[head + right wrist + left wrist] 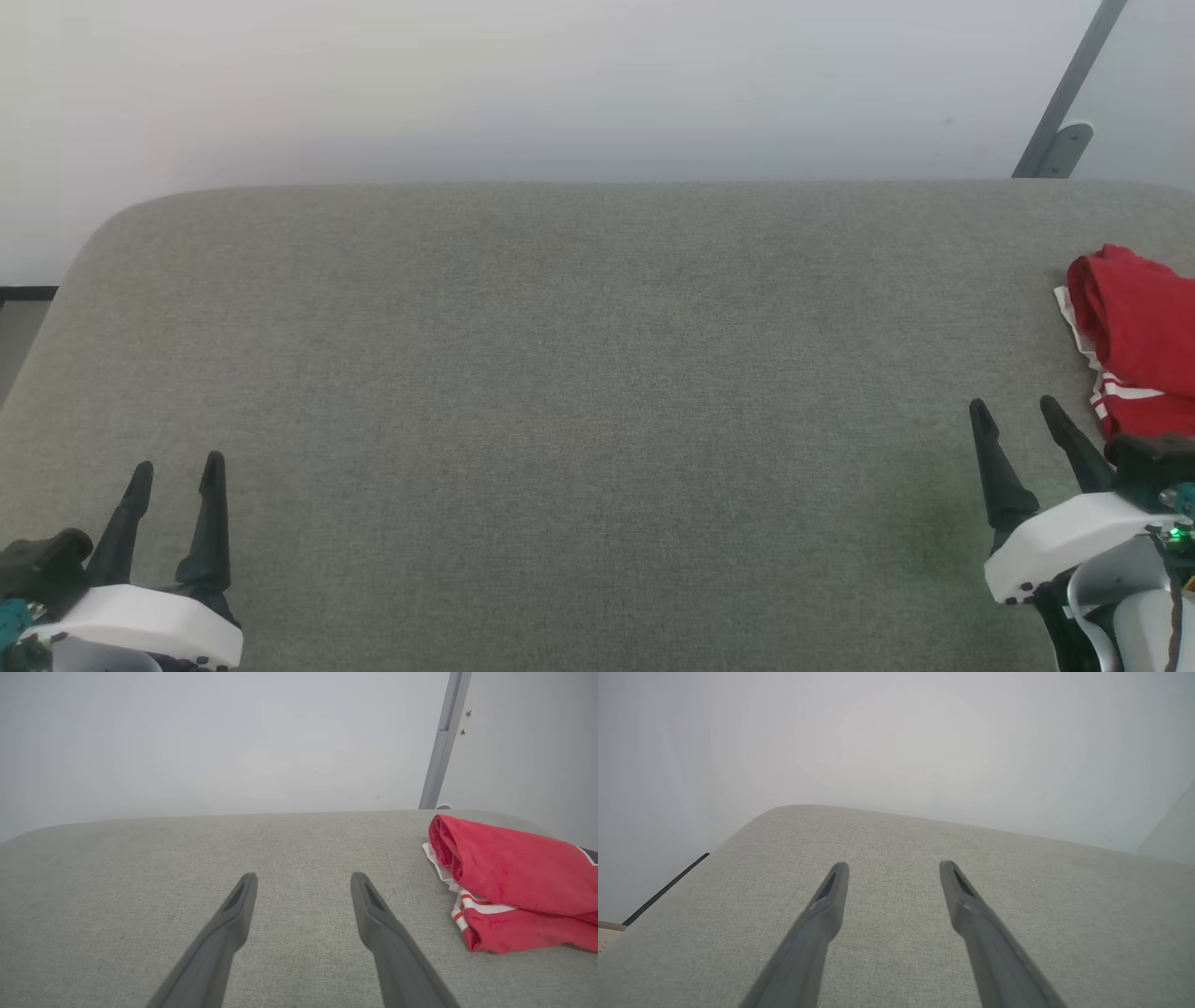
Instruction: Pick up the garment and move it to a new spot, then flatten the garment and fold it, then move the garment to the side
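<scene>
Garment (pixel 1139 327): red heap at the far right of the grey fabric-covered worktop (pixel 597 373), cut off by the right edge of the head view. It rests on the surface and nothing holds it.

Relative to the right tool (pixel 1014 404): the garment lies ahead of it and off to its right, near the outer finger. In the right wrist view, bare fabric separates that finger from the cloth, so they do not touch. The left tool (pixel 178 464) sits at the opposite near corner, well apart from the garment.

Orientation: the garment is loosely folded and bunched, not spread out. In the head view its long axis runs roughly from far to near along the worktop's right side. A rounded, rolled fold faces left toward the worktop's middle. White inner fabric peeks from under that fold. White-and-red striped trim shows on the low near side, the side closest to the right tool.

Writing: the right wrist view shows a small dark, white-outlined patch on the garment at the frame's right edge. No letters or numbers can be read.

Tools: both stand open with fingers spread and nothing between them. Both hover low over bare worktop, pointing toward the pale wall (pixel 560 84). A grey metal post (pixel 1074 84) leans against the wall behind the garment.
</scene>
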